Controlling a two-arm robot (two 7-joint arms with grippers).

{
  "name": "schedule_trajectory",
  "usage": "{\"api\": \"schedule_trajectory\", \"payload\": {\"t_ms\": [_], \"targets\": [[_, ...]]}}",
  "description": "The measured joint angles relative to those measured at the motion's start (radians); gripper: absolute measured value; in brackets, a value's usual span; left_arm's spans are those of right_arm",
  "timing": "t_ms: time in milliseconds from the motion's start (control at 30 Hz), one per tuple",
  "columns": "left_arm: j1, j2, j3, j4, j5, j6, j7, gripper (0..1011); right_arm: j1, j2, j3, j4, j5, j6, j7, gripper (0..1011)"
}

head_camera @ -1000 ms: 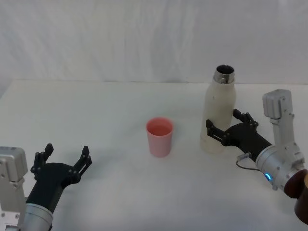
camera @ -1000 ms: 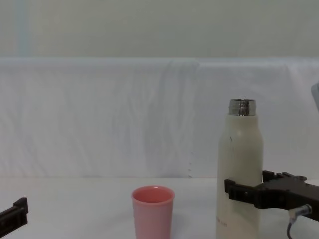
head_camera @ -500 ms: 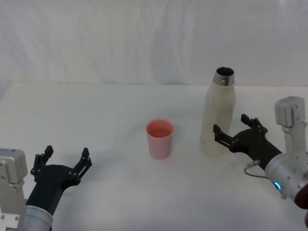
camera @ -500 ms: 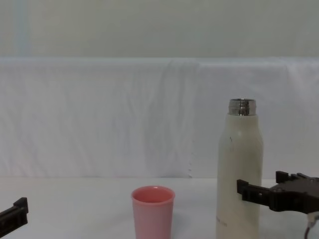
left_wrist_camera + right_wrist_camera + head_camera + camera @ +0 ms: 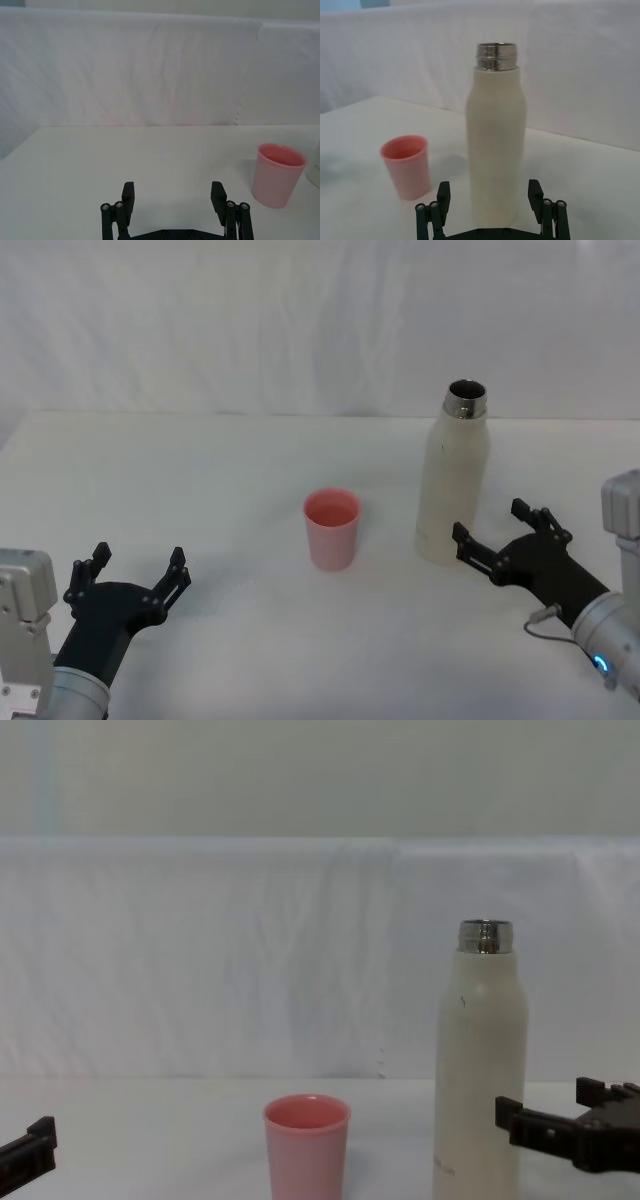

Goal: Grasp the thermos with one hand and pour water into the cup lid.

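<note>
The thermos (image 5: pixel 452 480) (image 5: pixel 495 150) (image 5: pixel 480 1070) stands upright on the white table, cream-white with an open steel neck. The pink cup lid (image 5: pixel 331 527) (image 5: pixel 277 174) (image 5: pixel 407 166) (image 5: pixel 307 1145) stands upright to its left, a short gap between them. My right gripper (image 5: pixel 499 530) (image 5: pixel 490 204) is open just right of and in front of the thermos base, its fingers clear of the bottle. My left gripper (image 5: pixel 133 572) (image 5: pixel 174 206) rests open near the table's front left, far from both.
The white table (image 5: pixel 230 470) runs back to a white draped backdrop (image 5: pixel 300 330). Open tabletop lies between my left gripper and the cup lid and behind both objects.
My right gripper has drawn back from the thermos toward the front right. The thermos stays upright where it stood. Left arm and cup lid are unmoved.
</note>
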Motion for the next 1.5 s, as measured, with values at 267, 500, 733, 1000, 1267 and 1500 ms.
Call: {"api": "schedule_trajectory", "payload": {"t_ms": [267, 500, 733, 1000, 1267, 1500], "targets": [[0.000, 0.000, 0.000, 0.000, 0.000, 0.000, 0.000, 1001, -0.029, 0.016, -0.031, -0.022, 0.006, -0.019, 0.028, 1001], [0.000, 0.000, 0.000, 0.000, 0.000, 0.000, 0.000, 1001, -0.020, 0.009, -0.066, 0.009, 0.008, -0.034, 0.039, 1001], [0.000, 0.000, 0.000, 0.000, 0.000, 0.000, 0.000, 1001, -0.009, -0.003, -0.079, 0.037, 0.015, -0.044, 0.039, 1001], [0.000, 0.000, 0.000, 0.000, 0.000, 0.000, 0.000, 1001, -0.007, -0.006, -0.082, 0.044, 0.019, -0.047, 0.038, 1001], [0.000, 0.000, 0.000, 0.000, 0.000, 0.000, 0.000, 1001, -0.007, -0.006, -0.081, 0.043, 0.018, -0.046, 0.038, 1001], [0.000, 0.000, 0.000, 0.000, 0.000, 0.000, 0.000, 1001, -0.007, -0.005, -0.080, 0.042, 0.017, -0.045, 0.037, 1001]]}}
